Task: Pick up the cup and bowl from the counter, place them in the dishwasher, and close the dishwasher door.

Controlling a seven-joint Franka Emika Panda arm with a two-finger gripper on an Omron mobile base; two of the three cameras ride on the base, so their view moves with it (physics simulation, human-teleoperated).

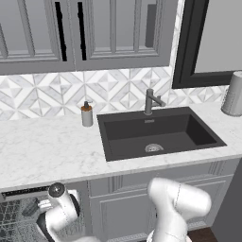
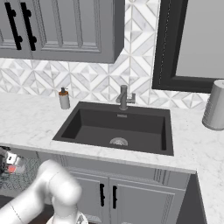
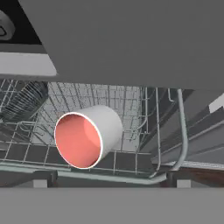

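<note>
The cup [image 3: 87, 135] lies on its side on the wire rack of the dishwasher [image 3: 131, 109], its red inside facing me. My gripper [image 3: 112, 180] stands open just in front of it, and the fingertips [image 3: 51, 177] are wide apart and touch nothing. From the left base view, the arm reaches down into the dishwasher [image 1: 16, 220] under the counter [image 1: 52, 151]. In the right base view, the hand and a red bit of the cup [image 2: 15, 169] show at the left edge. A dark round thing [image 3: 26, 99] lies behind the wires left of the cup; I cannot tell if it is the bowl. The dishwasher door is out of view.
A black sink [image 1: 158, 132] with a grey tap [image 1: 150, 101] is set into the counter. A soap bottle [image 1: 86, 115] stands left of it and a tall grey canister [image 1: 233, 94] at the far right. Grey cabinet doors [image 2: 109, 197] are below the sink.
</note>
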